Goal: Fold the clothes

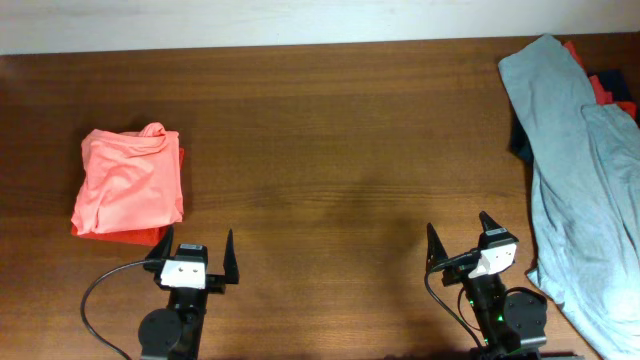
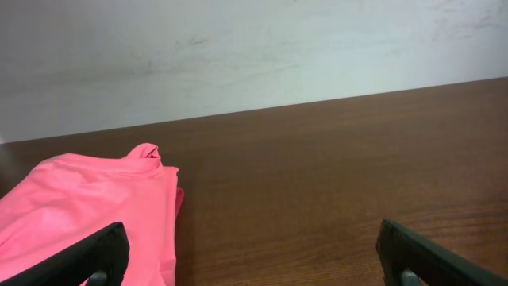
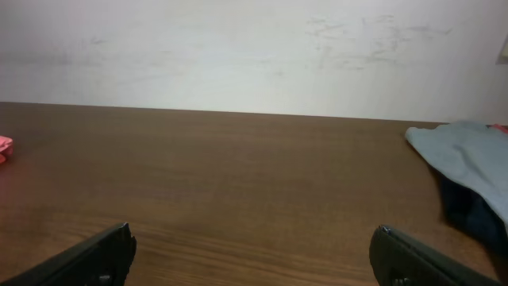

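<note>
The left gripper and right gripper are each formed of two black pointed fingers mounted on a white block; a black cable is looped beside the left one.

The dark wood table has a loosely folded coral-orange T-shirt on its left side and, well apart on the far right, a pale grey-blue T-shirt sprawled unfolded with bits of a red one and a navy one poking out from under it.

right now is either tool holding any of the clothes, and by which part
Nothing is held. The left tool and right tool stand open and empty, clear of the coral shirt and grey-blue shirt.
</note>
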Tool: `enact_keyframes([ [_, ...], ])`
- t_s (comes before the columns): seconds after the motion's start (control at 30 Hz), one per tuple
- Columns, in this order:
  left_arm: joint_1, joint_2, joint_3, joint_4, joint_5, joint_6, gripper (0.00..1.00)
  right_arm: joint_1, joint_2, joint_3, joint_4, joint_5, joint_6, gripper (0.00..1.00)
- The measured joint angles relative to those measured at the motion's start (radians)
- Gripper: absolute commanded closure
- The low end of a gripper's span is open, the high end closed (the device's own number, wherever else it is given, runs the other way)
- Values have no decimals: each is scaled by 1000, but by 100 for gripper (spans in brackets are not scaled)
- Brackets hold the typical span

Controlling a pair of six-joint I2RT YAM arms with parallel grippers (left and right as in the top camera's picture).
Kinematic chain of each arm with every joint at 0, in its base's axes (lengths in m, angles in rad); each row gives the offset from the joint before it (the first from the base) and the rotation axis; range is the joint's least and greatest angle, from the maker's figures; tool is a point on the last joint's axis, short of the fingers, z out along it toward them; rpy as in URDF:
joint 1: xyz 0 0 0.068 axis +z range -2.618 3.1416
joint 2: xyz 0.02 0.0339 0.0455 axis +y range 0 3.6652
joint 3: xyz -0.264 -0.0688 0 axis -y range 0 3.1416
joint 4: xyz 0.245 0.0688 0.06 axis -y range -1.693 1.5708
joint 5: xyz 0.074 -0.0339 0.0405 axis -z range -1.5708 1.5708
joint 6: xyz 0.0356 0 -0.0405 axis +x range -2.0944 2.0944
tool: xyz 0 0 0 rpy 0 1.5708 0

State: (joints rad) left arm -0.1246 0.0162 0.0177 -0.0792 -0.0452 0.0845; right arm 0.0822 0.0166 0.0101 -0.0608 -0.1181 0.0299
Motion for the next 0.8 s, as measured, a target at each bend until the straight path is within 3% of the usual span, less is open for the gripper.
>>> enact_keyframes([
  [0.8, 0, 0, 0, -8, 0, 0, 1, 0, 0, 0, 8, -27, 9, 1],
])
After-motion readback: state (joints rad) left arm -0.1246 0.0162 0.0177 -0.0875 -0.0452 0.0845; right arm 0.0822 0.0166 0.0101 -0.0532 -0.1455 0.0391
